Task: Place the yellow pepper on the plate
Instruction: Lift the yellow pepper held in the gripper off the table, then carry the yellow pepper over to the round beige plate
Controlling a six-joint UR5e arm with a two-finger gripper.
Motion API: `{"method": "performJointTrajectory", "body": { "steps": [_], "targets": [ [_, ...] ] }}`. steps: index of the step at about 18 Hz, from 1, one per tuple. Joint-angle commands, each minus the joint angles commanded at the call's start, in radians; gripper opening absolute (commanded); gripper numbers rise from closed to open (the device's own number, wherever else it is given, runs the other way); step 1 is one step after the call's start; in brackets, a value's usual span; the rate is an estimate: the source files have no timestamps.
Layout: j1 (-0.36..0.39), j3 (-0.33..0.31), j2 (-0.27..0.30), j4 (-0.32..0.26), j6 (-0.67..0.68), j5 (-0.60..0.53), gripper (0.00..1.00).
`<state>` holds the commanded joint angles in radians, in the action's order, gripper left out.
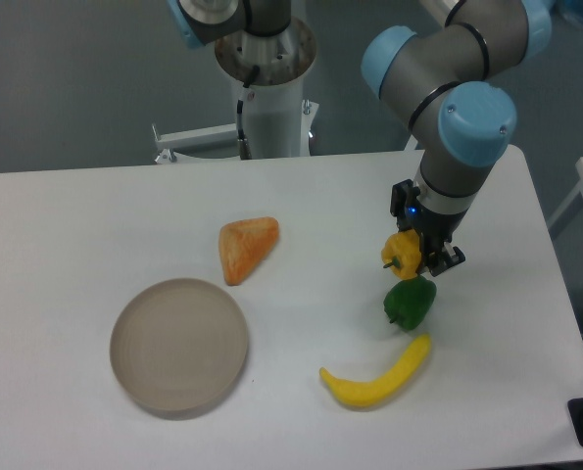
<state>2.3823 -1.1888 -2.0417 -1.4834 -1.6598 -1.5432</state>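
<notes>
Yellow pepper (404, 253) sits clamped in the pincer (420, 257), above the table.

plate (178, 346): sits on the tabletop (75, 235), front left, nothing on it
croissant (247, 247): just behind the plate, a bit to its right, not touching
yellow pepper (405, 253): way over on the right, up in the gripper (420, 257), well apart from the plate
green pepper (409, 303): right below and in front of the yellow pepper
banana (377, 375): frontmost, just in front of the green pepper, stretching left
</notes>
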Motion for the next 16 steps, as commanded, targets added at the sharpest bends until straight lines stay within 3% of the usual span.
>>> {"method": "performJointTrajectory", "body": {
  "steps": [12, 16],
  "targets": [
    [-0.015, -0.026, 0.006, -0.005, 0.049, 0.060, 0.17],
    [-0.113, -0.043, 0.012, 0.000, 0.173, 0.080, 0.17]
  ]
}}
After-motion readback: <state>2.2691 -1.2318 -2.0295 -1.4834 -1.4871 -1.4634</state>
